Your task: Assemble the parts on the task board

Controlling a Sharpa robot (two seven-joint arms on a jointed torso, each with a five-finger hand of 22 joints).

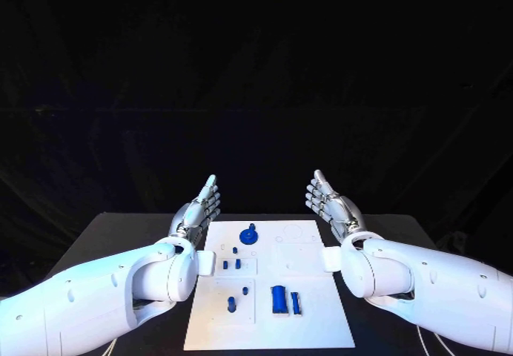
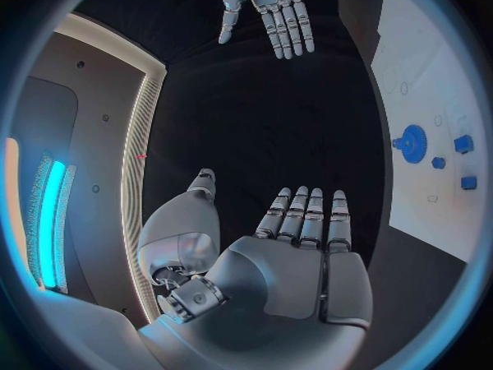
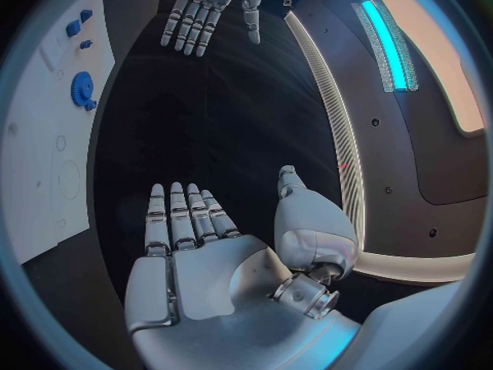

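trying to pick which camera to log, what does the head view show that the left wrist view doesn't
Head view alone: the whole task board on the black table, with the large blue block and slim blue piece near the robot, and both white arms.

Left wrist view alone: the left hand's palm from behind, fingers straight and apart, holding nothing.

Shared: the left hand, the right hand, both open, and the blue gear on the board.

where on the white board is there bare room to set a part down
The white task board is bare along its near edge and its right side, beyond the tall blue block. The left half is crowded with small blue pieces around the blue gear. Both hands hold nothing.
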